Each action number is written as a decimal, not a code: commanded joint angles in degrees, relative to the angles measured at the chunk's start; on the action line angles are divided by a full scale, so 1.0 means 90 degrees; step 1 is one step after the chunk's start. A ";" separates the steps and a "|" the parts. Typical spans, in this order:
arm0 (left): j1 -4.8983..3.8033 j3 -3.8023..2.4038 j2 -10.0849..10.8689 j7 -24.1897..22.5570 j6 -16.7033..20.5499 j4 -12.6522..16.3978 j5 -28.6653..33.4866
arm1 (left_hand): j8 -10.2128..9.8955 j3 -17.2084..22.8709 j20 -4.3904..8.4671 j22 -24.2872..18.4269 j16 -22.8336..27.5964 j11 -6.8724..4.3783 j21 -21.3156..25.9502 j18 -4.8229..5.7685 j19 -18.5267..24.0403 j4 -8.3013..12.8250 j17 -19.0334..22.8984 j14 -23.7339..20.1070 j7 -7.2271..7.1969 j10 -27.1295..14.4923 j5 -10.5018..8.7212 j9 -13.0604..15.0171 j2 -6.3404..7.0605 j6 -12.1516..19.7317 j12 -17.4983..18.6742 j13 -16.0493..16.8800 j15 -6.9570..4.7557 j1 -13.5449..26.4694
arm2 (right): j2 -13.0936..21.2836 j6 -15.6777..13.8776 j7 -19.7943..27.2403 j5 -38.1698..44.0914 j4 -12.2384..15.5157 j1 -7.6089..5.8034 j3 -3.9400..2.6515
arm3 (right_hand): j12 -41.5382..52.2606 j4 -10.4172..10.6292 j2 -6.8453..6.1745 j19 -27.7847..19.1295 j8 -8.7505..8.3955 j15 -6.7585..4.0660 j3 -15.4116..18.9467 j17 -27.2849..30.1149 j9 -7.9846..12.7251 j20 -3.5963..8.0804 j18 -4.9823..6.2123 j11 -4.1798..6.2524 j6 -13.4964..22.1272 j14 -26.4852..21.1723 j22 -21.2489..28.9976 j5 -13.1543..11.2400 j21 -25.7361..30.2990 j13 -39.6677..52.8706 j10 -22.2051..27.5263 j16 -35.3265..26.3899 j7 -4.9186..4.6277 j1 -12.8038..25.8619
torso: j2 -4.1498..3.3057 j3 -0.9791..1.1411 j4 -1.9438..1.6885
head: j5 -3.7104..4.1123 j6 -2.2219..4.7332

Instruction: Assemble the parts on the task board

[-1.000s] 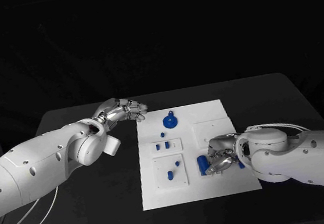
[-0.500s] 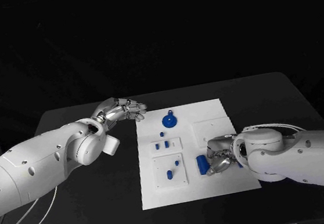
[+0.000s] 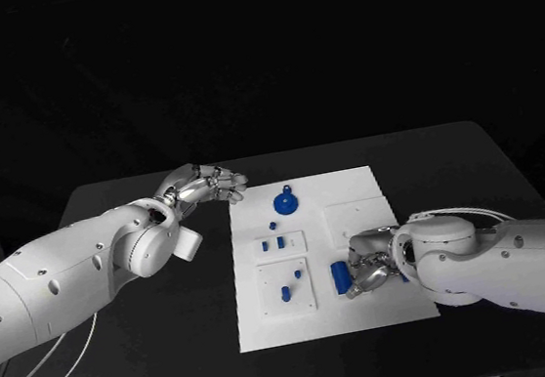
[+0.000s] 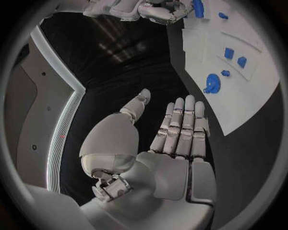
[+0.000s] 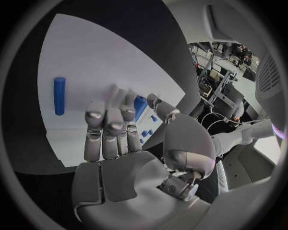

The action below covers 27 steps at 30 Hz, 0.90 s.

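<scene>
White task board [image 3: 379, 303] lies in the middle of the black table [image 3: 130, 352], and nearest to where I stand the right hand [image 3: 370, 265] is over its near right part, palm to the plate. From the right wrist camera its fingers [image 5: 107, 125] are bent at the tips and held close together above the white surface, with a bit of blue showing just past them; whether they pinch anything I cannot tell. Just beside that hand lies a blue cylinder part [image 3: 340, 277], flat on the board. A little further on, small blue pegs [image 3: 287, 294] stand in a raised white square, and two more [image 3: 272, 244] sit in the square beyond it. Towards the far edge rests a round blue part [image 3: 285, 205]. Off the board's far left corner, the left hand [image 3: 204, 185] hovers over bare table, fingers straight and side by side, thumb apart, holding nothing
</scene>
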State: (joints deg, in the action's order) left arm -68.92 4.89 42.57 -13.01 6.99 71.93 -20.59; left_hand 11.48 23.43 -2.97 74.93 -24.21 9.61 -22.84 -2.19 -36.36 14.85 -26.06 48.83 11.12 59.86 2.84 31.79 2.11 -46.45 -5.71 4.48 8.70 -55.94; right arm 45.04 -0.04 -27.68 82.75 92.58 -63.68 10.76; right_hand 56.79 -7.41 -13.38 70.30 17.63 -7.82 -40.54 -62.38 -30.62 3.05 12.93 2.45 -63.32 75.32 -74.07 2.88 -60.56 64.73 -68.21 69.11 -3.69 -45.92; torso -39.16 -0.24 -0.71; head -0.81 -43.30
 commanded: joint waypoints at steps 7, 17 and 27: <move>-0.0003 -0.0004 -0.0006 -0.0033 -0.0075 0.0011 0.0032 | 0.0031 0.0029 -0.0001 0.0011 0.0037 0.0038 0.0043 -0.0128 -0.0061 -0.0010 -0.0010 0.0056 0.0004 -0.0009 0.0015 -0.0011 -0.0055 0.0056 -0.0035 -0.0011 0.0005 0.0011 | 0.0066 0.0001 0.0031 0.0036 0.0034 0.0016 0.0008 | -0.0030 0.0059 -0.0235 0.0015 -0.0026 -0.0024 0.0185 0.0009 -0.0001 -0.0022 0.0230 -0.0020 0.0033 0.0036 0.0018 -0.0009 -0.0012 0.0015 -0.0030 -0.0029 -0.0039 0.0061 | 0.0000 0.0001 0.0002 | -0.0005 0.0009; -0.0003 -0.0004 -0.0012 -0.0034 -0.0070 -0.0011 0.0032 | 0.0032 0.0029 -0.0002 0.0014 0.0040 0.0038 0.0045 -0.0128 -0.0062 -0.0009 -0.0014 0.0057 0.0004 -0.0010 0.0015 -0.0012 -0.0058 0.0056 -0.0036 -0.0013 0.0006 0.0011 | 0.0524 -0.0513 0.0520 -0.0440 0.0344 -0.0043 -0.0009 | -0.0029 0.0184 -0.0305 0.0011 -0.0190 0.0036 0.0242 0.0026 0.0024 -0.0001 0.0230 -0.0108 0.0413 0.0039 0.0054 -0.0010 0.0029 0.0017 -0.0003 -0.0055 -0.0140 -0.0008 | 0.0003 0.0003 0.0008 | -0.0005 0.0023; -0.0003 -0.0003 -0.0026 -0.0035 -0.0078 -0.0023 0.0032 | 0.0033 0.0027 -0.0003 0.0017 0.0042 0.0038 0.0047 -0.0127 -0.0063 -0.0007 -0.0018 0.0057 0.0005 -0.0010 0.0015 -0.0013 -0.0057 0.0057 -0.0037 -0.0014 0.0006 0.0013 | 0.0995 -0.0509 0.0873 -0.1736 0.0105 -0.0393 -0.0125 | 0.0020 0.0376 0.0133 0.0012 -0.0214 0.0108 -0.0008 0.0047 -0.0072 0.0009 0.0230 -0.0183 0.0632 0.0046 0.0097 -0.0010 0.0078 0.0030 0.0027 -0.0095 -0.0216 -0.0371 | 0.0004 0.0006 0.0008 | 0.0052 0.0061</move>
State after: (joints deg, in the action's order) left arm -68.92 4.89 42.45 -12.93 6.97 71.65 -20.59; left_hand 11.48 23.43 -2.97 74.91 -24.21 9.61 -22.61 -2.19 -36.36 14.85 -26.15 48.83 11.13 59.86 2.84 31.75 2.11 -46.45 -5.71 4.44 8.70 -55.94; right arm 53.58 -4.62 -22.13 72.56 94.21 -66.99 9.66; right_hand 56.75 -4.17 -12.66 70.32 15.89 -7.21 -40.51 -62.01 -31.21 3.05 13.00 1.12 -58.80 75.73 -73.24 2.88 -60.06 64.99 -68.07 68.45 -4.72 -49.35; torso -39.13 -0.19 -0.64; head -0.48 -42.83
